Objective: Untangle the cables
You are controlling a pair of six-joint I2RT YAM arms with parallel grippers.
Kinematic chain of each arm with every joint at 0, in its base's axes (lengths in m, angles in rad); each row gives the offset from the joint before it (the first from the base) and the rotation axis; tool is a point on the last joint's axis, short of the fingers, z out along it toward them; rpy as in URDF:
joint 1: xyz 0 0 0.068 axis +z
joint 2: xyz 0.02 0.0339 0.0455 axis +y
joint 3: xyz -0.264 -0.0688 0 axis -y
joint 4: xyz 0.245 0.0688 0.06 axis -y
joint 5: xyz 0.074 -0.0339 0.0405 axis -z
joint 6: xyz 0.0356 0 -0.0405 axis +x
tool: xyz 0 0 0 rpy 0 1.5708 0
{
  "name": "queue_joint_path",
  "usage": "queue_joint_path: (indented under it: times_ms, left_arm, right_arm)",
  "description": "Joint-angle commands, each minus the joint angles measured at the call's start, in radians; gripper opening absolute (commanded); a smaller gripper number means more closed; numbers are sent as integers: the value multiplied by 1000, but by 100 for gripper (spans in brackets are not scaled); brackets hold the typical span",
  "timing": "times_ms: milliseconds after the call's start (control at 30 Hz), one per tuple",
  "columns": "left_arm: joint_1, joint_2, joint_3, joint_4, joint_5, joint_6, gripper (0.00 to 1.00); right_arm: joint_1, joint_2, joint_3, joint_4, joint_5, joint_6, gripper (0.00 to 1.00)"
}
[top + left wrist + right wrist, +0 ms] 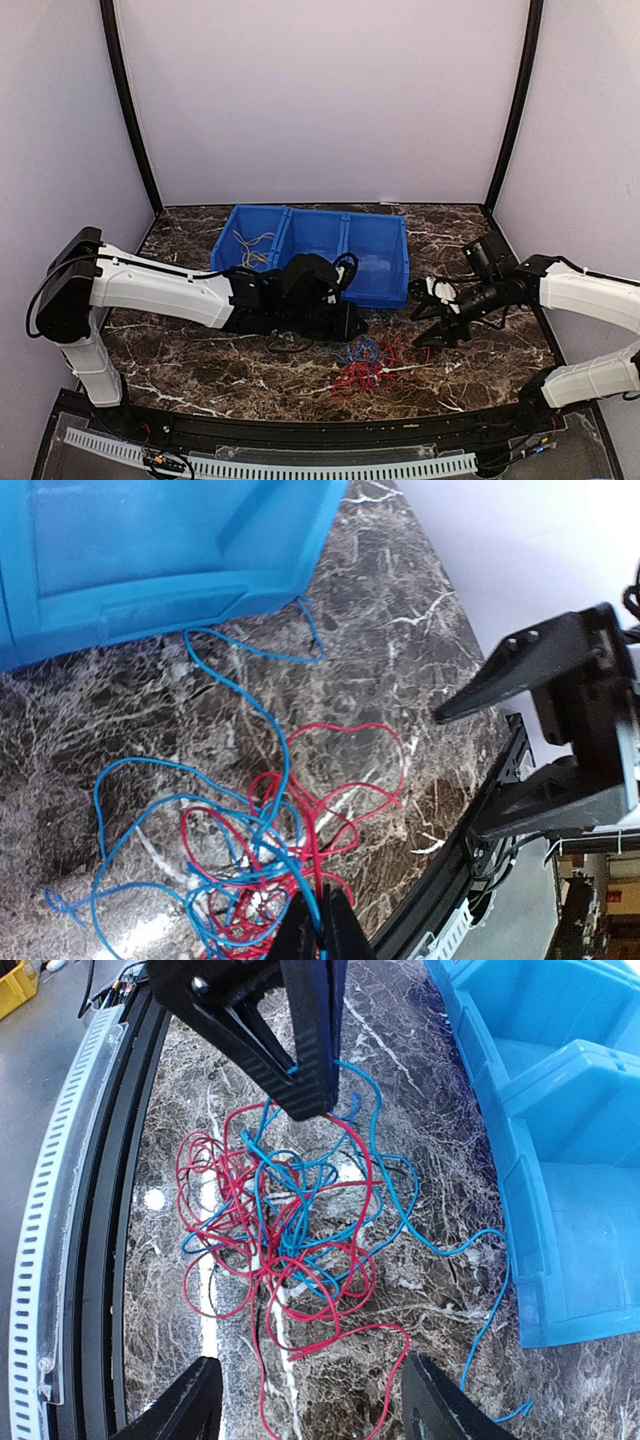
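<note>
A blue bin [380, 290] with three compartments side by side sits at the back of a dark marble table [200, 370]. Its left compartment holds a loose curl of yellowish wires [252, 250]. The cables [370, 360], a tangle of red and blue strands, lie on the marble in front of the bin, near the black rail [300, 428] at the table's front edge. One blue strand trails out to the foot of the bin wall. The left gripper [350, 322] reaches in from the left, its jaws pinched together on strands at the heap's edge. The right gripper [435, 325] hangs just right of the heap, jaws apart and holding nothing. Marble stretches leftward from the heap.
</note>
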Motion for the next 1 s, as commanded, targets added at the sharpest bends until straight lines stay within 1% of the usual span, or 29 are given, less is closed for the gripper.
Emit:
queue_joint_path:
  times_ms: [0, 133, 167, 233, 267, 300, 400, 500, 667, 733, 767, 800, 833, 900, 967]
  left_arm:
    - [-14, -82, 17, -8, -62, 99, 6]
    - [-15, -101, -23, 32, -85, 91, 3]
    - [-15, -102, -28, 45, -87, 88, 3]
    - [-15, -100, -35, 56, -83, 82, 7]
    - [-15, -95, -32, 55, -86, 80, 12]
    - [-14, -92, -30, 48, -90, 80, 14]
    - [-13, -78, -22, 42, -98, 84, 15]
    - [-13, -71, -21, 47, -100, 94, 1]
    - [-13, -69, -24, 39, -125, 81, 0]
    - [-12, -66, -2, -43, -179, 44, 1]
    - [-11, -64, 8, -125, -195, 9, 9]
    - [-7, -59, 24, -160, -212, -6, 16]
    - [-3, -51, 39, -222, -212, -38, 28]
    - [10, -31, 46, -261, -177, -61, 37]
    - [19, -8, 51, -260, -128, -70, 40]
  right_arm:
    - [14, 10, -6, 15, -10, -10, 63]
    - [14, 15, -5, 13, -6, -10, 63]
    - [14, 15, -5, 13, -5, -10, 63]
    - [14, 14, -7, 13, -3, -10, 63]
    - [14, 14, -7, 12, -2, -10, 63]
    - [14, 13, -6, 12, -1, -10, 63]
    - [14, 13, -7, 13, 0, -10, 63]
    - [15, 11, -8, 14, -1, -10, 63]
    - [15, 12, -8, 12, 0, -10, 63]
    - [14, 9, -8, 13, 2, -10, 63]
    - [14, 7, -9, 13, 3, -10, 63]
    - [15, 3, -11, 14, 3, -10, 63]
    - [14, 1, -12, 17, 5, -10, 63]
    - [15, 1, -11, 18, 5, -10, 63]
    - [14, 4, -10, 17, 5, -11, 63]
